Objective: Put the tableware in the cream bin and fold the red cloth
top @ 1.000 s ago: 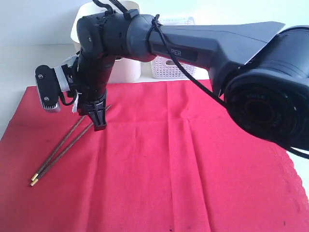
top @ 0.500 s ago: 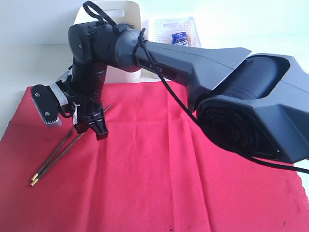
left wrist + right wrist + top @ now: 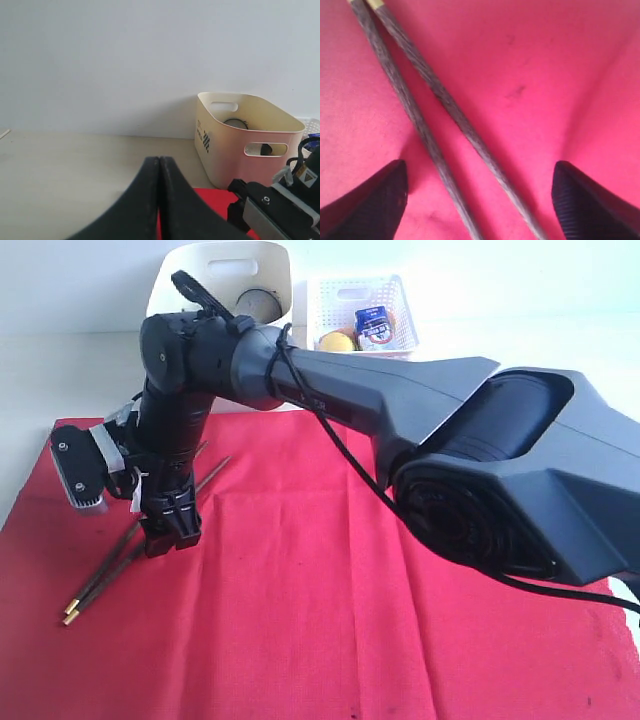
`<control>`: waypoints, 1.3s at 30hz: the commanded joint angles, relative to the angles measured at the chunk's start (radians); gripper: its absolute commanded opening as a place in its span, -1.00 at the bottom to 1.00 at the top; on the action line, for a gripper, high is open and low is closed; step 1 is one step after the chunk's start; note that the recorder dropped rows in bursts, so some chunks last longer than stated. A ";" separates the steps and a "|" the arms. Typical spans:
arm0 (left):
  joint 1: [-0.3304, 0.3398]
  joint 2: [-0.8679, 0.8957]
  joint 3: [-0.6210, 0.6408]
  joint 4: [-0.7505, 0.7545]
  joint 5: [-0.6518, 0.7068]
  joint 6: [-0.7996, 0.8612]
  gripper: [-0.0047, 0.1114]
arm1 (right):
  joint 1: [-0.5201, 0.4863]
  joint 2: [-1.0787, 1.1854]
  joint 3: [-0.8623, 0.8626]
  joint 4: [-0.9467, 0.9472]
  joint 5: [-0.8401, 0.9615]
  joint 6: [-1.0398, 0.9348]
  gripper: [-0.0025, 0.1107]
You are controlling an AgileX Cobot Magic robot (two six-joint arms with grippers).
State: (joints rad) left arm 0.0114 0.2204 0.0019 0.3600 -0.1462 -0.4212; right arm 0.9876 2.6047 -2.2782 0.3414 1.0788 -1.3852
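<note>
Right end effector of mine stands with its fingers apart, one on either side of the chopsticks, low over them and gripping nothing yet. I judge this straddle lets a single close catch both sticks together. They lie side by side on the red cloth near its left edge, gold tips toward the near left corner. The cream bin waits beyond the cloth's far edge, with the white basket beside it. My left end effector hangs pressed together and empty over the bare surface. A second ago my right fingers were shut, farther up the sticks. Since then they have slid toward the gold tips and spread, while the sticks have not moved.
</note>
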 commanded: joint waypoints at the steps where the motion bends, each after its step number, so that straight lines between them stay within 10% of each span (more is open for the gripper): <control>1: 0.002 -0.004 -0.002 -0.001 0.001 -0.002 -0.90 | 0.001 0.011 -0.009 0.037 -0.043 0.000 0.38; 16: 0.002 -0.004 -0.002 -0.001 0.001 -0.002 -0.90 | 0.001 0.013 -0.009 0.043 -0.022 0.027 -0.38; 39: 0.002 -0.004 -0.002 -0.001 0.001 -0.002 -0.90 | 0.001 0.065 -0.024 0.017 0.142 0.163 -0.41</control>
State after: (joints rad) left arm 0.0114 0.2204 0.0019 0.3600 -0.1462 -0.4212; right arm 0.9876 2.6419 -2.3066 0.4007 1.1623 -1.2367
